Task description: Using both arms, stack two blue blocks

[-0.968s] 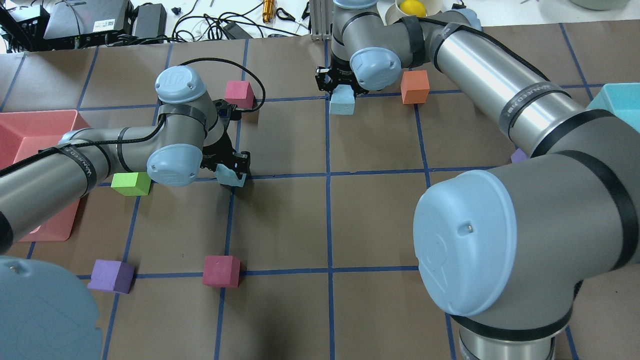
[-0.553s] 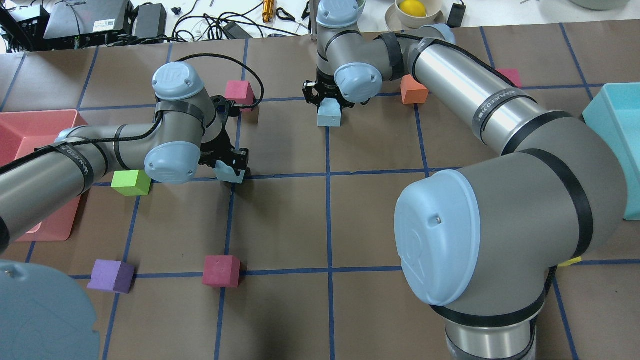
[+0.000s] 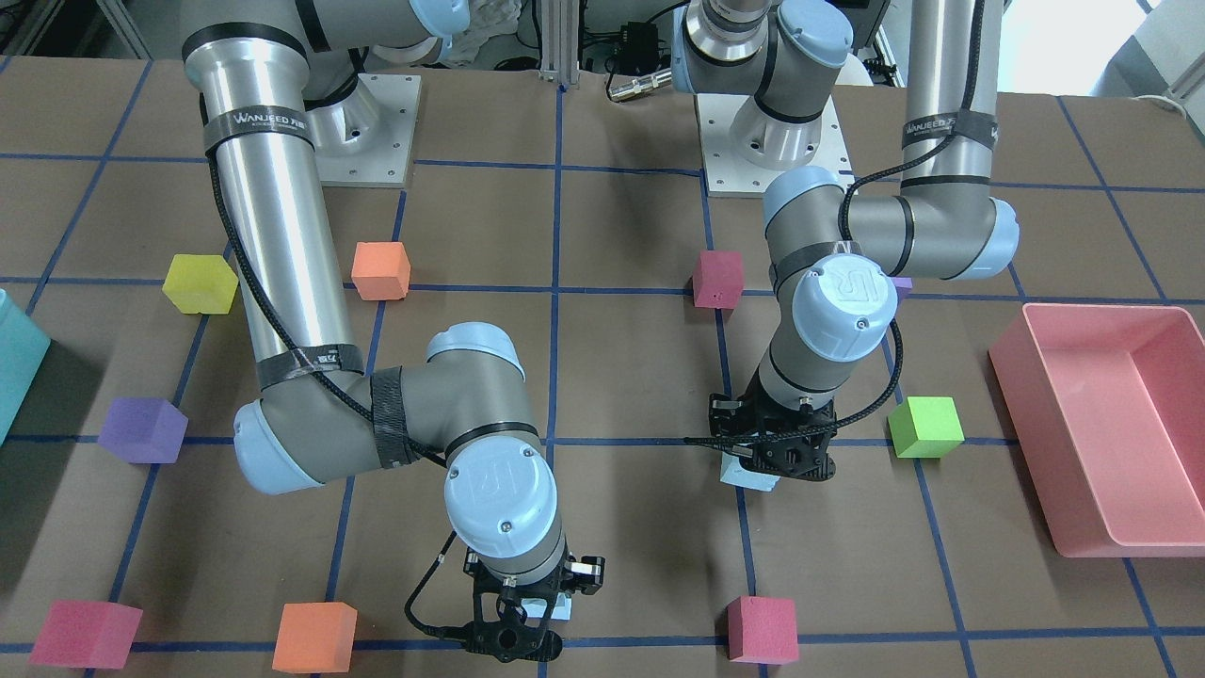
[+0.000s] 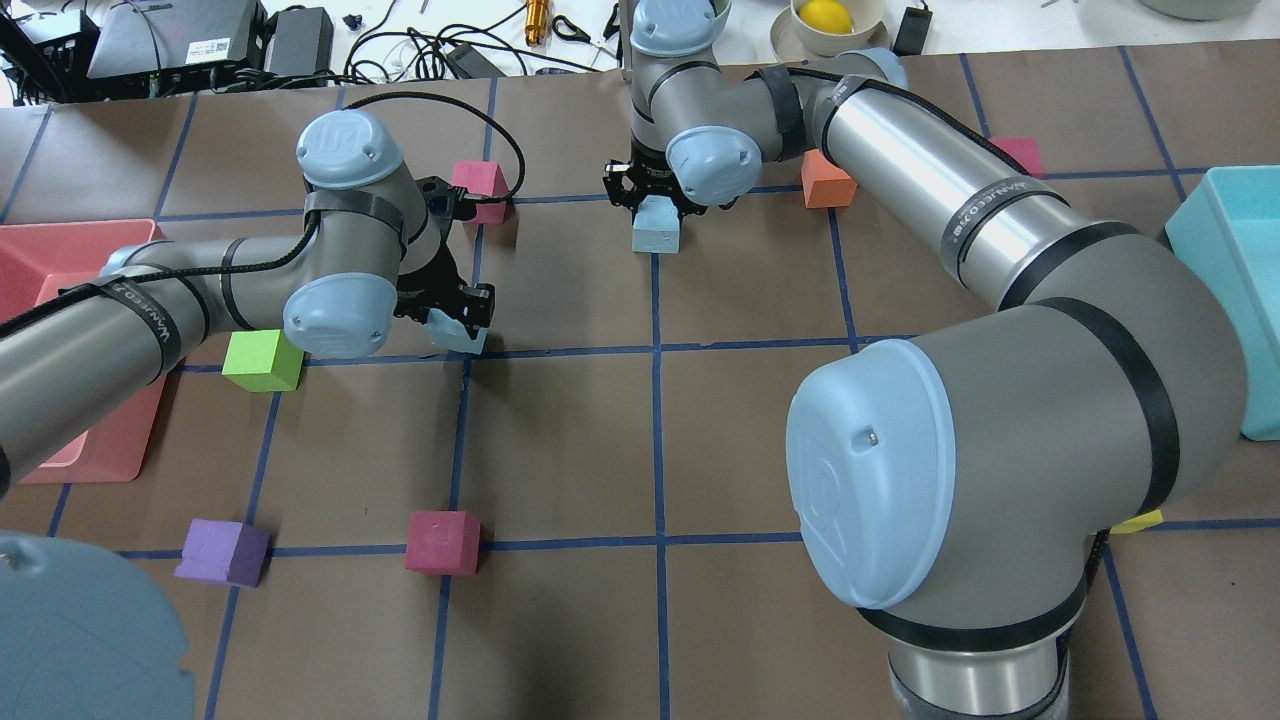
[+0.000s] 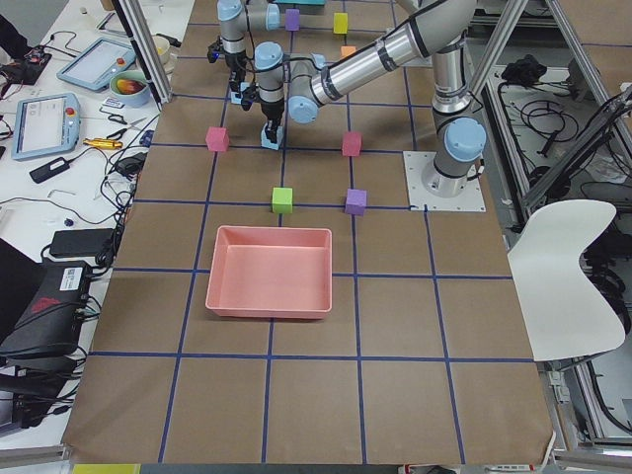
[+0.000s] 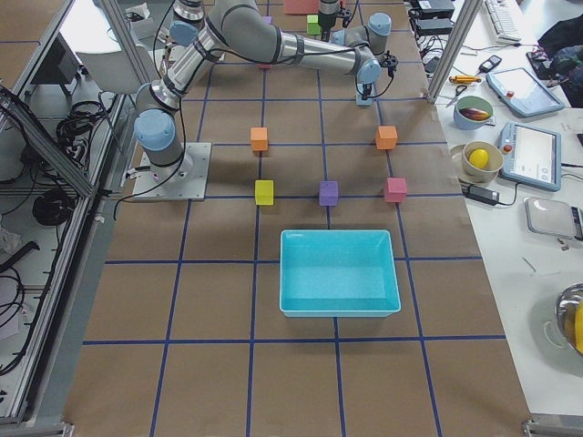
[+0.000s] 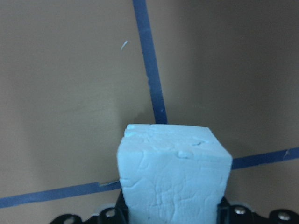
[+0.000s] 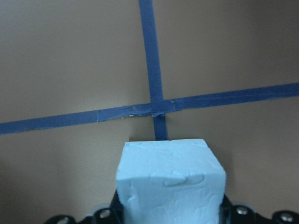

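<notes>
My left gripper (image 4: 458, 322) is shut on a pale blue block (image 4: 457, 338) at a blue tape crossing left of the table's middle. The left wrist view shows that block (image 7: 173, 177) between the jaws, just above the brown paper. My right gripper (image 4: 655, 203) is shut on the second pale blue block (image 4: 656, 230) at the far middle of the table. The right wrist view shows it (image 8: 170, 182) between the jaws over a tape crossing. In the front-facing view the left gripper (image 3: 767, 461) is at the right and the right gripper (image 3: 527, 607) at the bottom middle.
A pink bin (image 4: 60, 255) stands at the left and a teal bin (image 4: 1225, 250) at the right. A green cube (image 4: 262, 360), magenta cubes (image 4: 443, 541) (image 4: 480, 185), a purple cube (image 4: 222, 552) and an orange cube (image 4: 825, 188) lie around.
The right arm has barely moved and still holds its blue block in about the same place. The left gripper has shifted slightly away from the robot with its block.
</notes>
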Tool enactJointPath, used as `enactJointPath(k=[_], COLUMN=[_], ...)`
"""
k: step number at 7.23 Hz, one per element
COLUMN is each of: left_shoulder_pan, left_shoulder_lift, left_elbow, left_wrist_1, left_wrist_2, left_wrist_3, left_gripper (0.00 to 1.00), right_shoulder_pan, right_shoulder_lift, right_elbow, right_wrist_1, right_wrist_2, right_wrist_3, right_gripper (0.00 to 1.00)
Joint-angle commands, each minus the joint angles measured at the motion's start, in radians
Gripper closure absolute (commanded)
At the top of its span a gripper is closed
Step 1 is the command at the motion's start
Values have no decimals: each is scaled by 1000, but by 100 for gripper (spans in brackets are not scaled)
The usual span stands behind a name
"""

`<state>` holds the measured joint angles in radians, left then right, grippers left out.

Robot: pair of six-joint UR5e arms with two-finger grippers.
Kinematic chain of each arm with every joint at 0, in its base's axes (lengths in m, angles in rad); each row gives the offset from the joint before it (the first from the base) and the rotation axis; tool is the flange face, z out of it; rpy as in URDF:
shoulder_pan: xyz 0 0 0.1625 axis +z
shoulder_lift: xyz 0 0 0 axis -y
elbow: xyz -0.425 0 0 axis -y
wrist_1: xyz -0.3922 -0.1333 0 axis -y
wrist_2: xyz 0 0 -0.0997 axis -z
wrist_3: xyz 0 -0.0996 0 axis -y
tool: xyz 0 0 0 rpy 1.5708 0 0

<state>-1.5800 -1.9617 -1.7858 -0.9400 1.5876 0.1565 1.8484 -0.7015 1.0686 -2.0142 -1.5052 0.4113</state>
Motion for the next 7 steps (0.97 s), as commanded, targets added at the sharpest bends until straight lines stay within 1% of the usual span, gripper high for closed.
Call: enactJointPath(k=[1,2,3,4,5,6,7], left_shoulder_pan=[-6,-6,-8,-8,-9,-20,-46], left_shoulder_lift=[-19,-19,-23,-34,-49,-63,-78], left_elbow=[72,115,176,236,273,296,325], left_wrist_1=[-43,-81,-156,-221,-230,-237,-235], left_wrist_2=[-1,-1,-3,-6,-8,-11,-8], left_wrist_3=[-6,-6,-8,-9,-14,-43,-92], left_gripper=[100,100,100,100,100,100,100], right_shoulder_pan=[0,0,0,-2,-15,-29,-53], right_shoulder_lift=[2,-1,-16,-54,-100,-171,-215], right_elbow=[-1,5,5,5,8,17,30], right_wrist_1=[8,12,31,85,138,223,305], right_wrist_2=[-1,-3,-13,-13,-15,-18,-20], right_wrist_3=[6,7,7,6,0,-9,-11], right_gripper=[8,0,0,0,0,0,0])
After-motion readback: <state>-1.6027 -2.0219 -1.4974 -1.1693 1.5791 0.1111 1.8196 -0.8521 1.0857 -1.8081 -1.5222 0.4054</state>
